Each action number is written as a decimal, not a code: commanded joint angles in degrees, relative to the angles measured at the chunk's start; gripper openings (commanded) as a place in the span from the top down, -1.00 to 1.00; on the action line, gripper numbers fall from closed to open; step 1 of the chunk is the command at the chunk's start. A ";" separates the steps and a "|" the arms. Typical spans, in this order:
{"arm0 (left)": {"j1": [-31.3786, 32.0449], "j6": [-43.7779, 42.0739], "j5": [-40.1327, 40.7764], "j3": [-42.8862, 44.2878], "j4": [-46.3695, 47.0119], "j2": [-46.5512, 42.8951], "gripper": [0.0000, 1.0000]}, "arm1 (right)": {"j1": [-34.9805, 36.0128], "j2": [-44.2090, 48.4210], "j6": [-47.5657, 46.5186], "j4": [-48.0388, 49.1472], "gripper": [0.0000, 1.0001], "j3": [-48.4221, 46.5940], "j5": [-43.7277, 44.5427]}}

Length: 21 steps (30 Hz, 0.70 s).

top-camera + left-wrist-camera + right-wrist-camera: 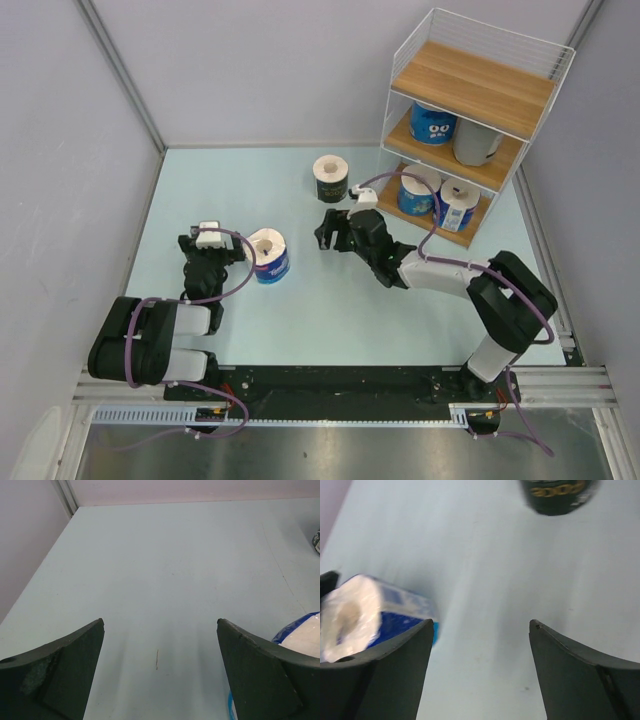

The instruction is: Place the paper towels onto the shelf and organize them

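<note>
Two rolls lay off the shelf [470, 88]: a blue roll [269, 256] and a black roll [331, 178], apart on the worktop [300, 320]. Four more rolls [433, 125] sat on its lower tiers. The right tool [481, 623] hung near the black roll, jaws wide, holding nothing. The left tool [160, 622], fully spread and empty, sat beside the blue roll. Centring the jaws across one roll before closing would likely grip best.

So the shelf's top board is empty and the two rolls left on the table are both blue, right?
Not both. The shelf's top board is empty, but on the table only one is a blue roll; the other is a black roll. The top external view shows it.
</note>
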State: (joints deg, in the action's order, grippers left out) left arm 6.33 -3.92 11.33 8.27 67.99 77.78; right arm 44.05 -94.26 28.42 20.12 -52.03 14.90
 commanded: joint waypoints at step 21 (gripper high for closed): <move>-0.18 0.41 -1.58 0.43 1.89 -0.96 -1.00 | 10.35 -18.06 5.94 -0.78 -0.67 -22.06 -7.95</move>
State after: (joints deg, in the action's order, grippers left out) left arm 6.35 -3.92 11.33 8.27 67.99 77.78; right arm 53.63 -110.87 33.69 20.47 -70.59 6.87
